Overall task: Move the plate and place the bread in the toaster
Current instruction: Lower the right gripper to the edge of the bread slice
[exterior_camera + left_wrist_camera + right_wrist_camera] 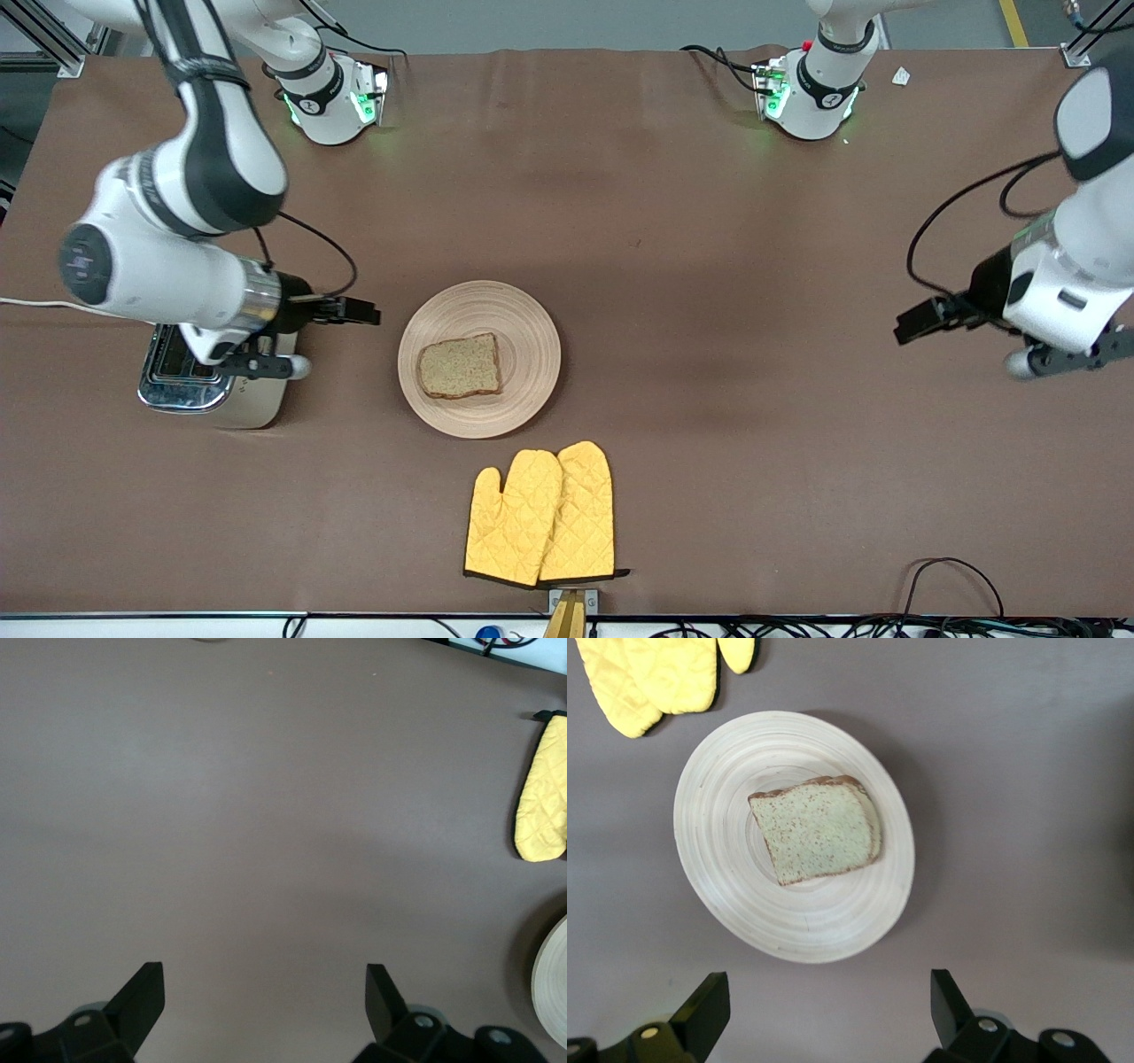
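Brown tabletop: bread (460, 366) flat on plate (523, 377) mid-table, toaster (182, 383) at right arm's end; right gripper (306, 338), jaws spread & empty, over table between toaster & plate, closer than left gripper (961, 341), also spread.

Even, diffuse overhead light fills all three views, bright without harsh glare. The plate (794, 837) casts a soft shadow on the cloth away from the right gripper (828, 1010). Chrome on the toaster (182, 381), near that gripper, shows a dull sheen. The wrist views look paler, washed and slightly soft; the front view is crisp.
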Action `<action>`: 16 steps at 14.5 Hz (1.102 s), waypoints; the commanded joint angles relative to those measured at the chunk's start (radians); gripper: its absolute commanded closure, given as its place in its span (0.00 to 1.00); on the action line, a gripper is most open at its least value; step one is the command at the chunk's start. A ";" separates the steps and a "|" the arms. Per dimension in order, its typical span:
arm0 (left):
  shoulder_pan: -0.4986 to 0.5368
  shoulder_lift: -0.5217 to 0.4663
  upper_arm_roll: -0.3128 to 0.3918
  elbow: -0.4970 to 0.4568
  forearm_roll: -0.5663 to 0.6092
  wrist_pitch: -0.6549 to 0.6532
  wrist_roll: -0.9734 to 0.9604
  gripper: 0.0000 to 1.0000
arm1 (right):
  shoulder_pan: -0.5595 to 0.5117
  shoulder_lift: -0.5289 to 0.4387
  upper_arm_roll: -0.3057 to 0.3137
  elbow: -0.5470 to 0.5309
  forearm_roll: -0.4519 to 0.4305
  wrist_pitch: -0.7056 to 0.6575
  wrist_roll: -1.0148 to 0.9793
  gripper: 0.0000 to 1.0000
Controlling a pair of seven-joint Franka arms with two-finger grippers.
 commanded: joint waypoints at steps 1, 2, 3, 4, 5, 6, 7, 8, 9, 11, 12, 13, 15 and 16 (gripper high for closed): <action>0.007 -0.080 0.010 -0.003 0.020 -0.063 -0.019 0.00 | 0.055 -0.012 -0.007 -0.092 0.019 0.115 0.002 0.00; 0.025 -0.102 0.007 -0.003 0.023 -0.083 -0.016 0.00 | 0.061 0.008 -0.005 -0.101 0.016 0.148 -0.006 0.00; 0.036 -0.126 0.004 -0.003 0.023 -0.118 -0.016 0.00 | 0.073 0.028 -0.005 -0.105 0.016 0.182 -0.015 0.00; 0.036 -0.146 0.007 -0.001 0.025 -0.150 -0.014 0.00 | 0.096 0.048 -0.005 -0.106 0.016 0.219 -0.027 0.00; 0.028 -0.185 0.018 -0.003 0.026 -0.164 -0.006 0.00 | 0.110 0.069 -0.005 -0.120 0.016 0.276 -0.035 0.00; 0.028 -0.221 0.036 -0.024 0.025 -0.169 0.030 0.00 | 0.127 0.086 -0.005 -0.138 0.016 0.344 -0.050 0.00; 0.025 -0.251 0.063 -0.050 0.023 -0.175 0.106 0.00 | 0.142 0.103 -0.005 -0.149 0.016 0.400 -0.093 0.00; -0.001 -0.280 0.103 -0.067 0.017 -0.193 0.163 0.00 | 0.139 0.125 -0.005 -0.151 0.016 0.432 -0.168 0.00; -0.059 -0.298 0.174 -0.088 0.008 -0.206 0.176 0.00 | 0.133 0.134 -0.005 -0.149 0.019 0.440 -0.229 0.00; -0.133 -0.329 0.252 -0.118 0.005 -0.220 0.188 0.00 | 0.115 0.143 -0.005 -0.151 0.019 0.440 -0.338 0.01; -0.148 -0.329 0.263 -0.121 0.005 -0.227 0.190 0.00 | 0.113 0.145 -0.007 -0.151 0.016 0.440 -0.402 0.04; -0.165 -0.331 0.278 -0.122 0.005 -0.229 0.192 0.00 | 0.113 0.146 -0.007 -0.152 0.016 0.440 -0.447 0.05; -0.165 -0.325 0.280 -0.124 0.005 -0.226 0.193 0.00 | 0.113 0.154 -0.007 -0.152 0.013 0.439 -0.477 0.05; -0.164 -0.309 0.279 -0.124 0.005 -0.209 0.193 0.00 | 0.116 0.163 -0.008 -0.152 0.007 0.442 -0.477 0.05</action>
